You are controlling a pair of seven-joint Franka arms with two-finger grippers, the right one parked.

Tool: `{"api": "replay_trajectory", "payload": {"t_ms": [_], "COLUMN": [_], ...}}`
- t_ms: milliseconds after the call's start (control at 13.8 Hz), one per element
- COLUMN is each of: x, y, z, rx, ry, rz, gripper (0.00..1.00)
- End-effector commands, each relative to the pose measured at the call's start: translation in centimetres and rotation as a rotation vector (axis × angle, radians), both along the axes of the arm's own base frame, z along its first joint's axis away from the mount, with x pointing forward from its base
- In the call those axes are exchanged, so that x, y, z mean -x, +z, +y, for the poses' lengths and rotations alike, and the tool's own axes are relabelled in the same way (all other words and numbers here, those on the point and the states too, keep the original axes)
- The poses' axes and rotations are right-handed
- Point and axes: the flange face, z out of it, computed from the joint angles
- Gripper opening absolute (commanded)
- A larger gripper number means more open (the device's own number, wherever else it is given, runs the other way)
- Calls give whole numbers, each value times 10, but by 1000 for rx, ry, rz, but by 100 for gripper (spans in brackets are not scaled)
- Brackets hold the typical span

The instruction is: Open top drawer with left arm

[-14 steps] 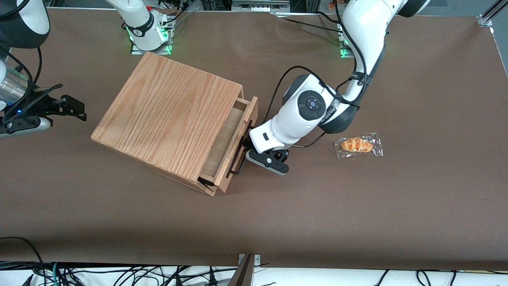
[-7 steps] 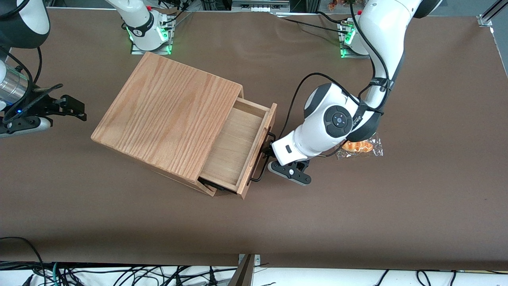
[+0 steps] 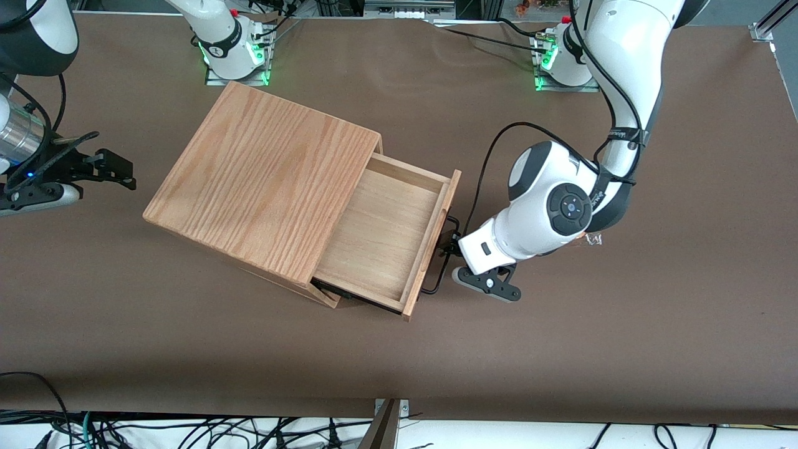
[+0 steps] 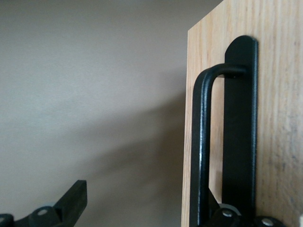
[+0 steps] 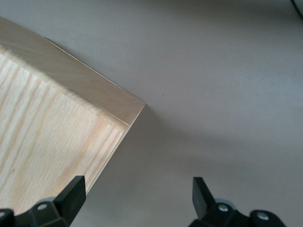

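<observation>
Gripper (image 3: 450,248) at the top drawer's (image 3: 380,240) black handle (image 4: 204,142), fingers spread wide open, drawer pulled well out of the cabinet (image 3: 262,184), front panel facing the fingers, bare desk (image 3: 561,349) around.

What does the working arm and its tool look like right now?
The glossy white left arm has dark grey joint bands, a round black button cap, and a black cable along it. Its small black tool sits at the drawer's handle.
</observation>
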Motion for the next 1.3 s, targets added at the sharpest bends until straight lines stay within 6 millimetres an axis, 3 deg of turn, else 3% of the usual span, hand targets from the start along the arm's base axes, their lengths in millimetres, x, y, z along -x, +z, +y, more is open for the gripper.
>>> {"api": "replay_trajectory", "payload": {"t_ms": [0,724,941,1230], "x": [-4,-8,0,-2], "y": [6,6,23,36], "z": [18,26,18,27], "rx": [-62,-52,-24,90], "ry": [70,67,54,112], "rz": [-9,-8,19,78], "gripper": [100,100,100,100]}}
